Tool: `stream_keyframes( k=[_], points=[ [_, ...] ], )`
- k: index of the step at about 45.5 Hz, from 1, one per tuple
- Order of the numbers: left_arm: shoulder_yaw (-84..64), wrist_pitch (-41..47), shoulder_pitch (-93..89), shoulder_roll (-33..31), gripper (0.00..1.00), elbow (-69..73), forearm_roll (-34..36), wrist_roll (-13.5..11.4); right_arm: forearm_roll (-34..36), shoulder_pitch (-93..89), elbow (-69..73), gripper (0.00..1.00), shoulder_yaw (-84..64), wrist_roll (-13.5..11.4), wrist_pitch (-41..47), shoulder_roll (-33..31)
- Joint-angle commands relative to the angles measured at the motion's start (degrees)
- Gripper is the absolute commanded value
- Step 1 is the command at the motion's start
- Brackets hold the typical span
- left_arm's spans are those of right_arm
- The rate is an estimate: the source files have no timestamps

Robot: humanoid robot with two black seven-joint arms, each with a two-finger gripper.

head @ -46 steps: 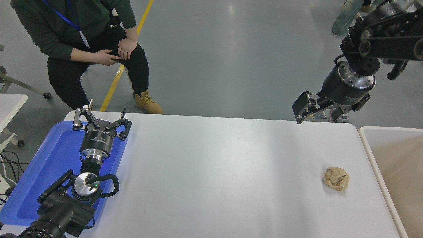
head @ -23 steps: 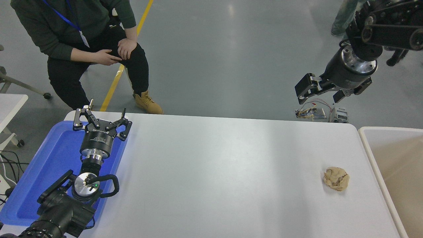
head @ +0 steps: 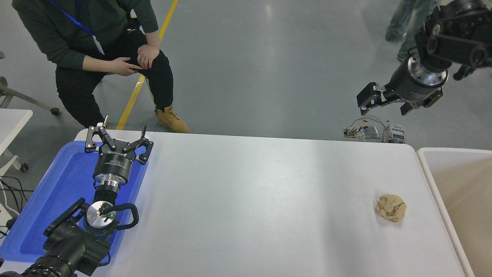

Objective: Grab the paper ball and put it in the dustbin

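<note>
The tan paper ball (head: 391, 208) lies on the white table (head: 250, 200) near its right end, close to the dustbin (head: 427, 169), whose off-white rim and beige inside show at the right edge. My right gripper (head: 386, 104) is open and empty, held high past the table's far right corner, well away from the ball. My left gripper (head: 117, 141) is open and empty, parked over the blue tray (head: 57, 192) at the lower left.
A person (head: 96, 50) sits beyond the table's far left corner, hands on a knee. A small electronics board with wires (head: 371, 132) lies on the floor by the far right corner. Another person's legs (head: 399, 19) show at the top right.
My right arm has swung to the right, away from the table's far edge. The paper ball and my left arm have not moved.
</note>
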Motion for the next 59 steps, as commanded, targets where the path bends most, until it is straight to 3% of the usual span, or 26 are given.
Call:
stream_keyframes(
  k=[1, 14, 59],
  points=[
    [0.03, 0.00, 0.00, 0.00, 1.00, 0.00, 0.00, -0.01, -0.29, -8.22, -1.57, 1.00, -2.94, -0.01, -10.94, -0.08],
    [0.03, 0.00, 0.00, 0.00, 1.00, 0.00, 0.00, -0.01, -0.29, -17.63, -5.52, 1.00, -3.03, 0.16, -21.24, -0.69],
    [0.03, 0.00, 0.00, 0.00, 1.00, 0.00, 0.00, -0.01, -0.20, -34.16, -8.95, 1.00, 4.00, 0.52, -25.46, -3.95]
  ],
)
